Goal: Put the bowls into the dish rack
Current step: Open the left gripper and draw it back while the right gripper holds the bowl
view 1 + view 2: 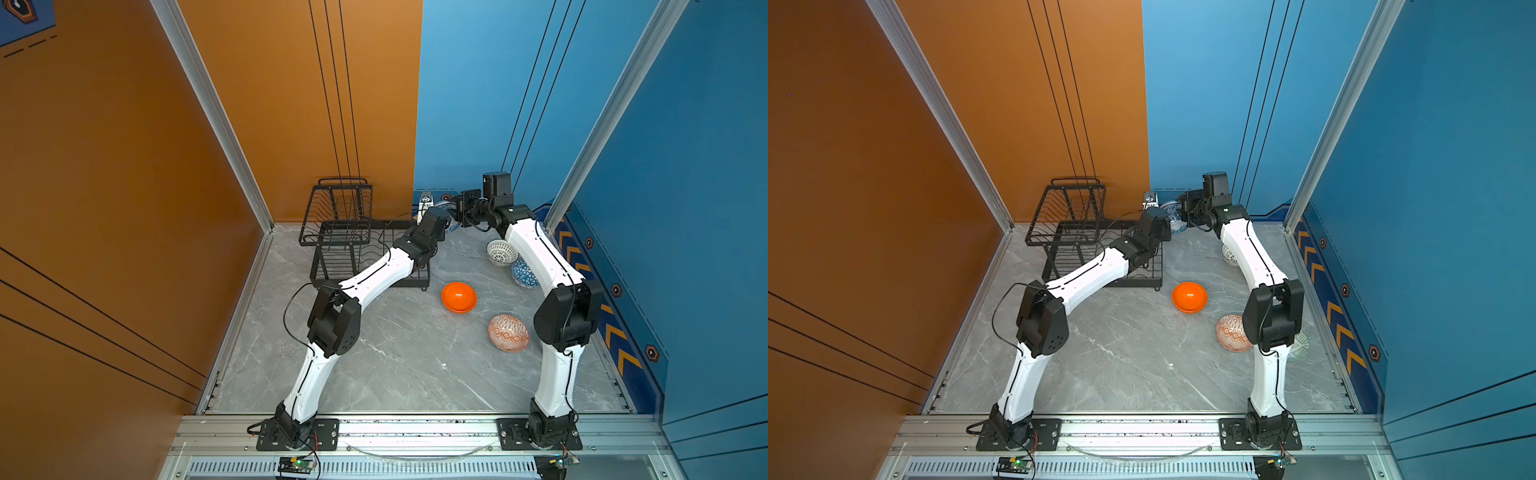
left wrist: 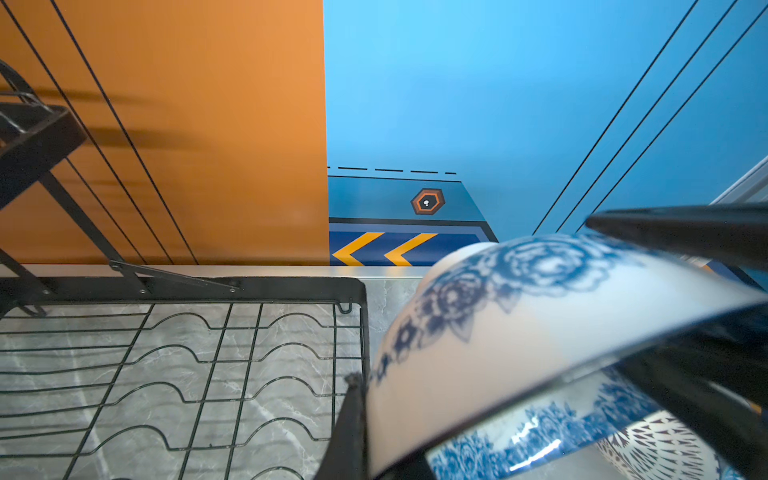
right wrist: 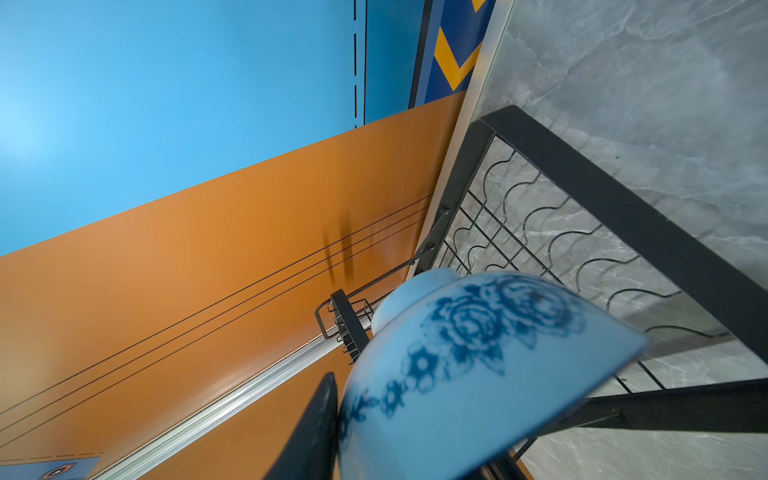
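Observation:
The blue-white floral bowl [image 1: 453, 227] [image 2: 519, 332] [image 3: 478, 374] hangs tilted at the back, just right of the black wire dish rack [image 1: 332, 232] [image 2: 166, 353]. Both grippers meet on it. My left gripper [image 2: 374, 407] is shut on its rim, with one finger on the outer wall. My right gripper [image 3: 415, 436] is closing on it, one finger flat against the outside. The fingertips are hidden in both top views. The plain orange bowl [image 1: 459, 297], the orange-white geometric bowl [image 1: 508, 332], the white lattice bowl [image 1: 501, 252] and the blue triangle bowl [image 1: 524, 272] lie on the table.
A pale green bowl [image 1: 1299, 345] peeks out behind the right arm's elbow. The rack's raised basket [image 1: 336, 208] stands at the back left against the orange wall. My left forearm [image 1: 374, 274] crosses over the rack's lower tray. The blue wall lies close behind the bowl.

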Controlling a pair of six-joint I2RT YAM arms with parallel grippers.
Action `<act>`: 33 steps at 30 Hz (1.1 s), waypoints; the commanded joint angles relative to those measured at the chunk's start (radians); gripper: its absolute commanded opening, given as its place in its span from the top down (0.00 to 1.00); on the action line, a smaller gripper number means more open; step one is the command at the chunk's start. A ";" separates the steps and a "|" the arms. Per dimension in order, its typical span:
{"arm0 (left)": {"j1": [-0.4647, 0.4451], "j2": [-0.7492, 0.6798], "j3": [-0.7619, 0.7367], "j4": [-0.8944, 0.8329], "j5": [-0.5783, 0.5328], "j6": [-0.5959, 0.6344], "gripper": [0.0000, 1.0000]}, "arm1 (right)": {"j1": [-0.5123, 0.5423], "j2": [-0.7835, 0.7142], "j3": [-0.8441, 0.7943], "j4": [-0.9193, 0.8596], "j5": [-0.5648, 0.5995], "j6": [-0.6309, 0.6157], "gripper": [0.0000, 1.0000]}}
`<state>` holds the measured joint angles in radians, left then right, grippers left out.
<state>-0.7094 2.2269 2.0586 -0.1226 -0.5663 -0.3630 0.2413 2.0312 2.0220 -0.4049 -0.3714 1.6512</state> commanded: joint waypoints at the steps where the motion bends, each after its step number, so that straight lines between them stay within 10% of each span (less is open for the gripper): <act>1: -0.015 -0.070 -0.002 0.080 -0.029 -0.003 1.00 | 0.012 0.018 0.014 0.013 0.031 0.024 0.73; 10: -0.022 -0.075 -0.011 0.079 -0.030 -0.007 1.00 | 0.017 0.037 0.036 0.058 0.014 0.041 1.00; 16: -0.011 -0.087 -0.023 0.078 -0.027 -0.028 1.00 | 0.016 0.037 0.034 0.104 0.015 0.030 1.00; 25: -0.001 -0.117 -0.018 -0.003 -0.003 -0.077 0.42 | 0.003 0.033 -0.020 0.271 0.041 -0.012 1.00; 29: 0.000 -0.156 -0.023 -0.074 0.008 -0.093 0.00 | -0.013 0.036 -0.044 0.391 0.042 -0.001 1.00; 33: 0.002 -0.208 -0.006 -0.216 0.030 -0.117 0.02 | -0.034 0.070 -0.071 0.521 0.032 -0.028 1.00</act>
<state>-0.7143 2.0708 2.0430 -0.2070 -0.5568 -0.4622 0.2295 2.0842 1.9724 -0.0818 -0.3470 1.6634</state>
